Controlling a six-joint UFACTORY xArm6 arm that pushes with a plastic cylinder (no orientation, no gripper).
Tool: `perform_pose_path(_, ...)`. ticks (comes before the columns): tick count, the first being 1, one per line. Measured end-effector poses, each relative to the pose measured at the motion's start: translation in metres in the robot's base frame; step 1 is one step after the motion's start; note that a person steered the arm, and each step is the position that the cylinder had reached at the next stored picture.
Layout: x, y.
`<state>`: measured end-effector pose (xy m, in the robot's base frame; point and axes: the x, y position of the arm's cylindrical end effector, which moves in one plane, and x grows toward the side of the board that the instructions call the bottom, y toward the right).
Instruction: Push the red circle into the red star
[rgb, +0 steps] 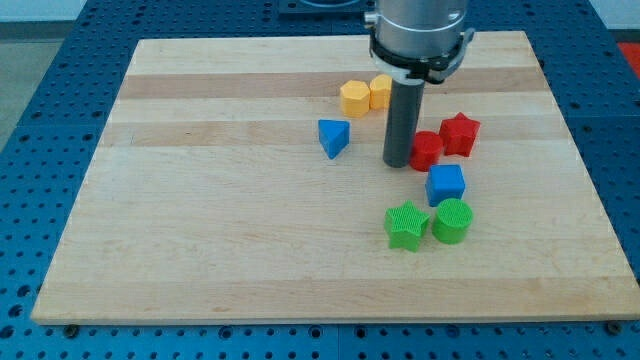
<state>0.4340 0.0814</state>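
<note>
The red circle (427, 150) sits right of the board's middle. The red star (460, 133) lies just to its upper right, touching it or nearly so. My tip (397, 163) stands on the board right against the red circle's left side. The dark rod rises from there to the arm's grey body at the view's top.
A yellow hexagon (354, 98) and a yellow block (381, 91) sit above the tip. A blue triangle (333, 137) lies to its left. A blue cube (445, 184), a green star (406, 225) and a green circle (452, 221) lie below the red circle.
</note>
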Motion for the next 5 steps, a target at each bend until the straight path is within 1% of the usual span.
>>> perform_pose_path(3, -0.011, 0.034)
perform_pose_path(5, -0.005, 0.034)
